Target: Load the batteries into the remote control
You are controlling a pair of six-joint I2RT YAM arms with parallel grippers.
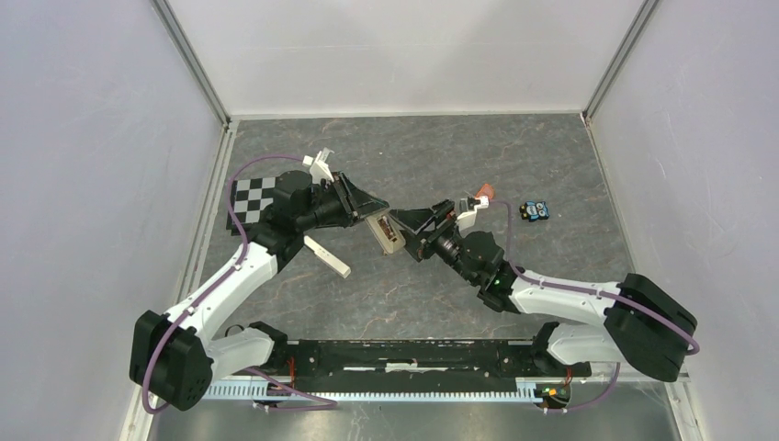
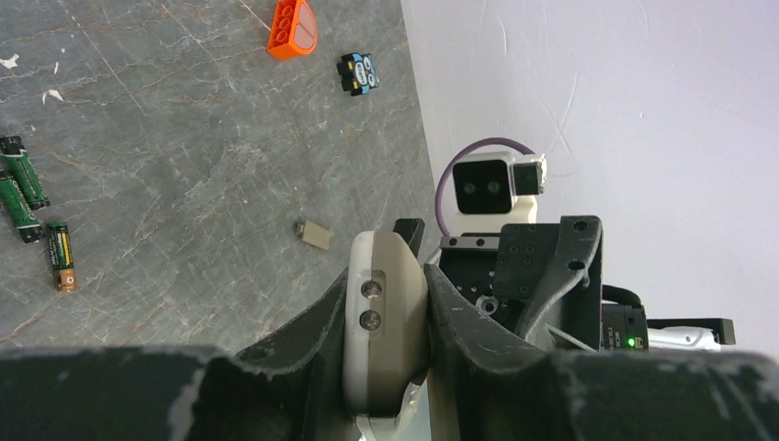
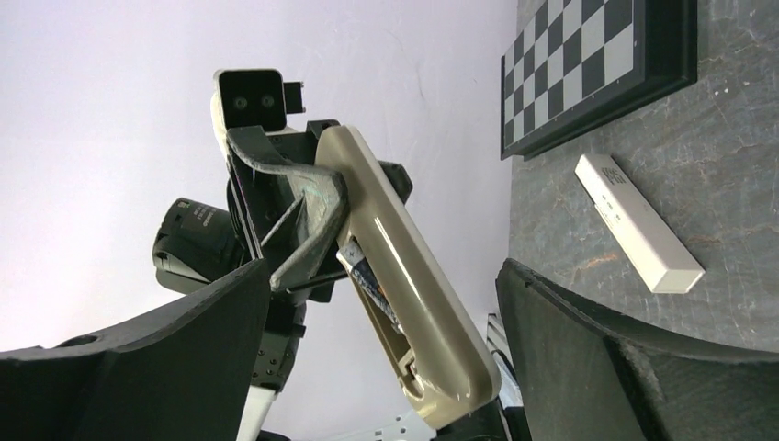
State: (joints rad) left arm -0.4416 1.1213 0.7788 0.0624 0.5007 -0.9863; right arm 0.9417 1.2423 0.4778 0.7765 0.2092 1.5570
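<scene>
Remote control clamped in left hand above mid-surface, recess facing right hand spread wide just beside it, batteries lying loose on surface, loading already begun.

Three loose batteries, one remote control, one checkerboard, two toys

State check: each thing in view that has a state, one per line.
remote control: held off the table, tilted, battery recess uncovered
left gripper: shut on the remote control
right gripper: open, empty, beside the remote control
batteries: three loose, lying flat on the table, one in the recess
</scene>
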